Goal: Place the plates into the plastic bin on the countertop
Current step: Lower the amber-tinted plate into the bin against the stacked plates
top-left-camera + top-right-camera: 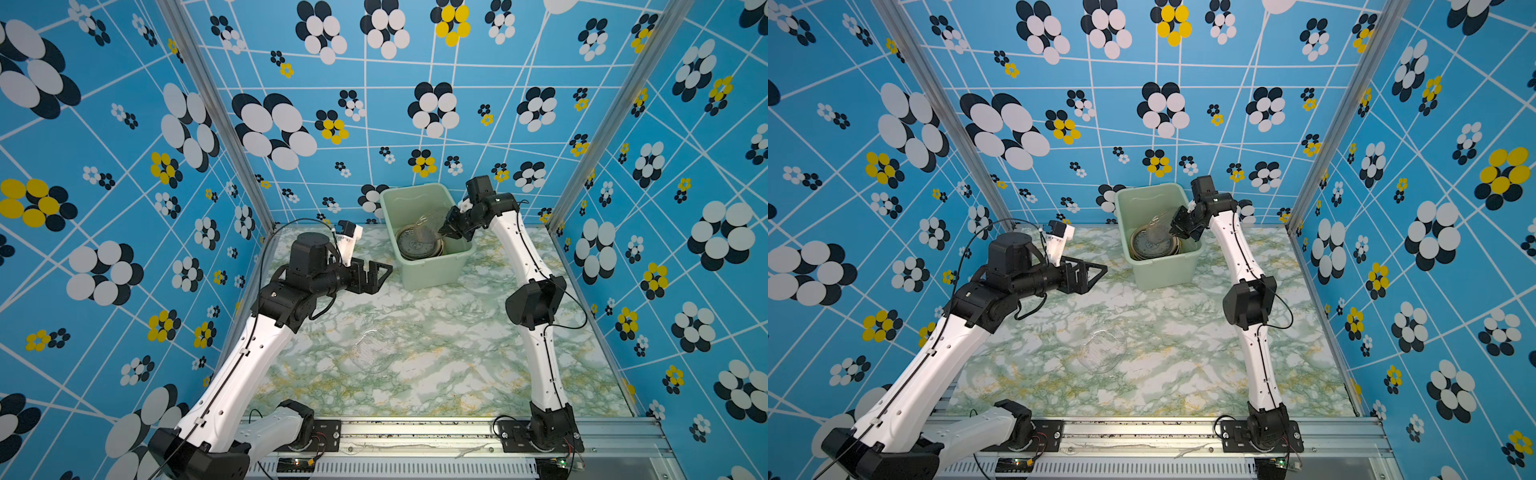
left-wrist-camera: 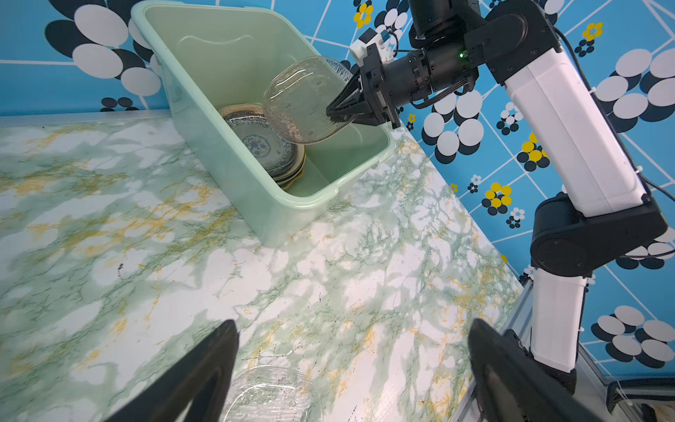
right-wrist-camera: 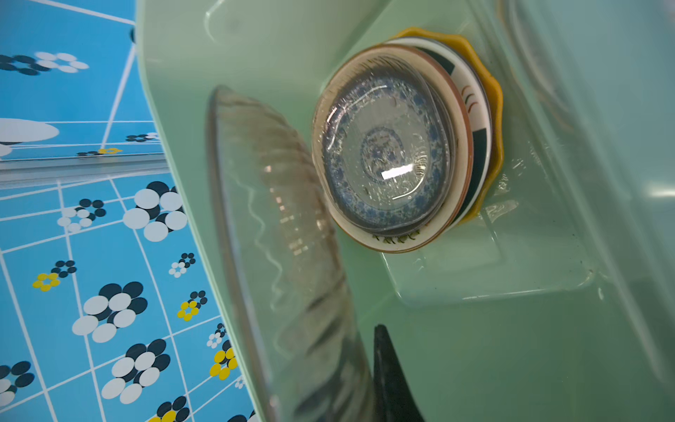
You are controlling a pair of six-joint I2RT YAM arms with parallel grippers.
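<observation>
Right gripper (image 2: 334,111) pinches a tilted glass plate (image 2: 299,98) over the bin (image 2: 219,175) — best lowered onto the stack (image 2: 255,142) before release — left gripper (image 1: 378,275) spread

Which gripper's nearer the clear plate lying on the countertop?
Left. The left gripper hangs open above the countertop, a short way back from the clear plate. The right gripper is farther off, over the plastic bin, shut on a tinted glass plate.
</observation>
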